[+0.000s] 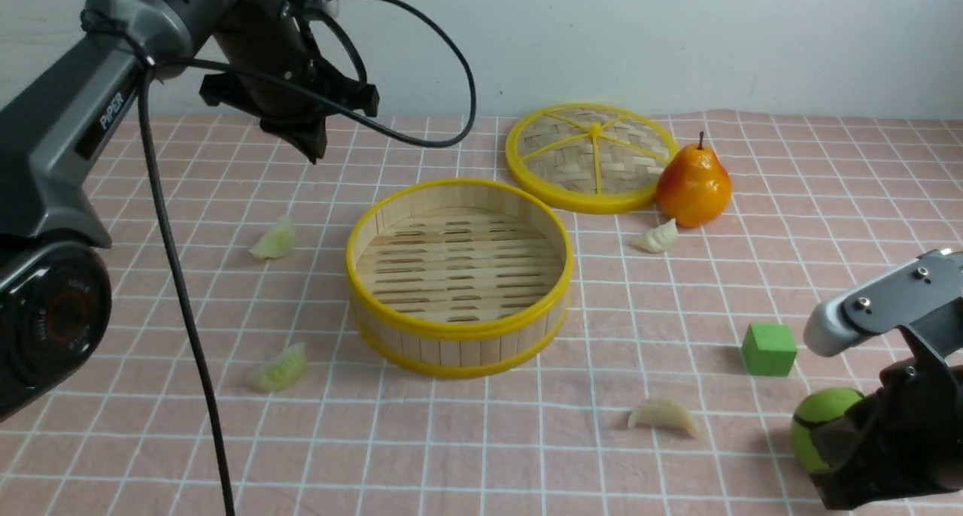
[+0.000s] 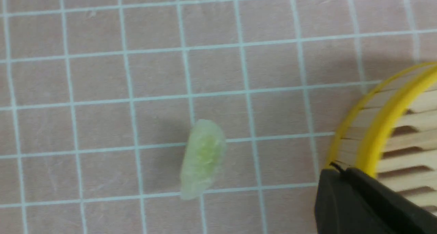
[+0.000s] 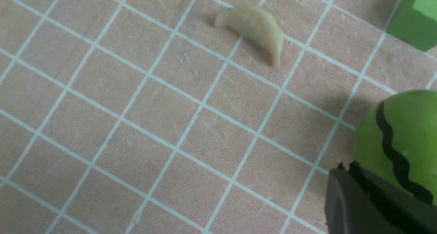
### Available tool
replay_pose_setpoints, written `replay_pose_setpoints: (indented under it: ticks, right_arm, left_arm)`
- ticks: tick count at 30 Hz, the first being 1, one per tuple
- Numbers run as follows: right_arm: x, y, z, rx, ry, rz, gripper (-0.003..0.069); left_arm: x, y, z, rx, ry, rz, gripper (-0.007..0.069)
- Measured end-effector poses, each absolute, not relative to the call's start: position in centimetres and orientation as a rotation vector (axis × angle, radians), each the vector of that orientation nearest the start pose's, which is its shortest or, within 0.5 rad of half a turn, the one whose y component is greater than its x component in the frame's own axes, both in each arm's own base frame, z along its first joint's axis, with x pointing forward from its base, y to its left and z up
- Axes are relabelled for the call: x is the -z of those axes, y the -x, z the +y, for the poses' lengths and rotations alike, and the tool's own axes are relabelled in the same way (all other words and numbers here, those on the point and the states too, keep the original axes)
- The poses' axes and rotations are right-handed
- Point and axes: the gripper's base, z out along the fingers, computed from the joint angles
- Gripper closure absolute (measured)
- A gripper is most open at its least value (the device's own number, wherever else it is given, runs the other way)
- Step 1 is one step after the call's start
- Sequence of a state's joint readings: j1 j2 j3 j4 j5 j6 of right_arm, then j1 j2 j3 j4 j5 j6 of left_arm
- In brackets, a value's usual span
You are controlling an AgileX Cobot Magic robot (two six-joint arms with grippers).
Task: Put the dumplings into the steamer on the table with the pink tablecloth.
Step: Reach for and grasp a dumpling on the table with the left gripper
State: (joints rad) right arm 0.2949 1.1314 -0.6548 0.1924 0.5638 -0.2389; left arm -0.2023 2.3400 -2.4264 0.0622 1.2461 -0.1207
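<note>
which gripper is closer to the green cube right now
Right. The right gripper is low, just on the robot's side of the green cube, by the striped ball. The left gripper hangs across the steamer, far to the cube's left.

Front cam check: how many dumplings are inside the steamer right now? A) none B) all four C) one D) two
A: the steamer has a bare slotted floor. The far green dumpling, near green dumpling, far white dumpling and near white dumpling all lie on the pink tablecloth outside it.
</note>
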Motion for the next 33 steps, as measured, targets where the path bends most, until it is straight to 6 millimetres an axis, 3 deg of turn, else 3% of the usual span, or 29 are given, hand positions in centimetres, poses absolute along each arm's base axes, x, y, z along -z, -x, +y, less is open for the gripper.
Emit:
replay_pose_setpoints:
  ticks: [3, 9, 13, 17, 21, 26, 30, 32, 33]
  right_arm:
    - [-24.7, -19.6, 6.9, -0.218, 0.505, 2.47, 0.0652]
    - [-24.7, -19.7, 6.9, -0.217, 0.504, 2.467, 0.0648]
    - [-24.7, -19.7, 6.9, -0.218, 0.503, 2.467, 0.0648]
    - [-24.7, -19.7, 6.9, -0.218, 0.503, 2.466, 0.0646]
    - [-24.7, -19.7, 7.0, -0.218, 0.502, 2.462, 0.0645]
    - [-24.7, -19.7, 7.0, -0.217, 0.501, 2.459, 0.0645]
    - [-24.7, -19.7, 7.0, -0.217, 0.501, 2.459, 0.0645]
    - [-24.7, -19.7, 7.0, -0.217, 0.501, 2.459, 0.0643]
    - [-24.7, -19.7, 7.0, -0.217, 0.501, 2.458, 0.0641]
  left_arm:
    - [-26.6, -50.8, -8.9, -0.016, -0.096, 2.67, 0.0562]
    - [-21.9, -52.3, -6.3, -0.114, -0.044, 2.753, 0.0256]
    - [-19.4, -52.8, -5.6, -0.117, -0.003, 2.799, 0.0197]
    - [-17.8, -53.0, -5.5, -0.109, 0.007, 2.83, 0.0237]
    - [-17.2, -53.2, -5.8, -0.083, 0.01, 2.83, 0.0381]
    - [-17.4, -53.2, -5.8, -0.077, 0.01, 2.82, 0.0384]
    - [-19.1, -52.9, -6.0, -0.029, 0.016, 2.808, 0.0384]
    - [-20.7, -52.6, -6.3, 0.025, 0.024, 2.783, 0.0384]
    - [-22.7, -52.2, -6.6, 0.088, 0.029, 2.752, 0.0384]
